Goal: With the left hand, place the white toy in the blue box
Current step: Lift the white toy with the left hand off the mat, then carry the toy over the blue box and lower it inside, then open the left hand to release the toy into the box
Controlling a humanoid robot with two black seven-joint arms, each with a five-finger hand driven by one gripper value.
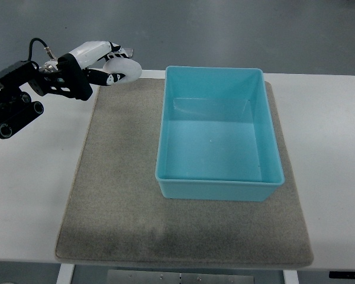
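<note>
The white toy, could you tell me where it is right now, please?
In the top view, the white toy is gripped in the left hand at upper left, over the mat's far-left corner, left of the blue box.

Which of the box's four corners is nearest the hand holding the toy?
The far-left corner of the blue box; the left hand, gripping the white toy, hangs just left of it.

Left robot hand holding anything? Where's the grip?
Yes: the left robot hand holds the white toy, fingers around its left side; exact contact unclear.
</note>
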